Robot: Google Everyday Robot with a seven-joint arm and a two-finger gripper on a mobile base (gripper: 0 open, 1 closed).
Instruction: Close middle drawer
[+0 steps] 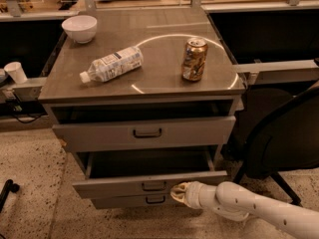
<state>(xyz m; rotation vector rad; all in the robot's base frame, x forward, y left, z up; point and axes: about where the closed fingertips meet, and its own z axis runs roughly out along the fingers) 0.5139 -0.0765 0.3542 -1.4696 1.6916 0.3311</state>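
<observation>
Looking barely started: gray flat-fronted middle drawer (109, 187) is pulled way out, white tool (180, 193) at its front, slightly right of centre, open-or-closed I can't tell.

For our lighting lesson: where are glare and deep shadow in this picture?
Camera view: a bright glare ring crosses the cabinet top around the can; the open middle drawer is darkly shadowed inside; the gripper at its front is lit.

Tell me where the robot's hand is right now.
In the camera view, the hand is low and right of centre, at the right part of the open middle drawer front, just right of its pull.
</observation>
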